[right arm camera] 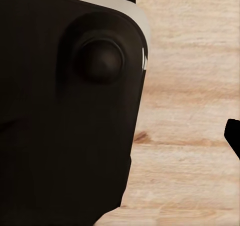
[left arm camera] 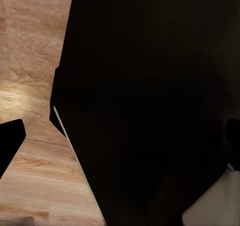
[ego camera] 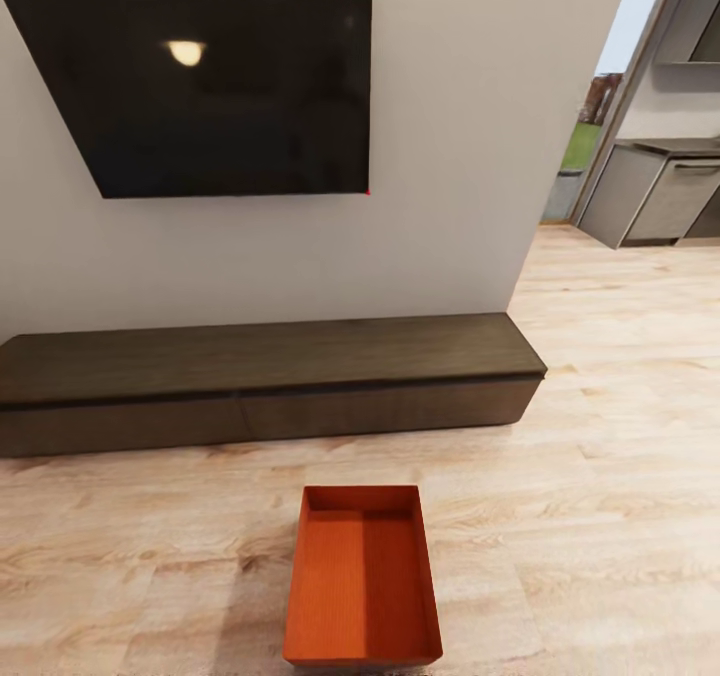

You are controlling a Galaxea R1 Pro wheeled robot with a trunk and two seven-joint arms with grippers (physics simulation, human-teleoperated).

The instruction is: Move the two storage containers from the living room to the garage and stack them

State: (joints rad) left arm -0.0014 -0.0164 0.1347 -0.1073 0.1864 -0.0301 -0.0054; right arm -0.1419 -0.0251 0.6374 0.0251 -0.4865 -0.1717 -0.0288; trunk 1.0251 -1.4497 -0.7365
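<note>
One orange-red open-top storage container (ego camera: 362, 576) stands empty on the light wood plank floor of the living room, close in front of me at the lower middle of the head view. In the left wrist view my left gripper (left arm camera: 125, 146) is open, its dark fingertips (left arm camera: 11, 143) set wide apart over a black part of my own body. My right gripper (right arm camera: 120, 141) also looks open, with one fingertip (right arm camera: 234, 138) at the frame's edge above the wood floor. Nothing is held in either. The garage is out of view.
A long, low, dark wood TV console (ego camera: 260, 381) runs along the white wall just beyond the container, under a black wall TV (ego camera: 210, 86). At the right, the wood floor (ego camera: 620, 436) leads past the wall's end toward grey kitchen cabinets (ego camera: 660, 196).
</note>
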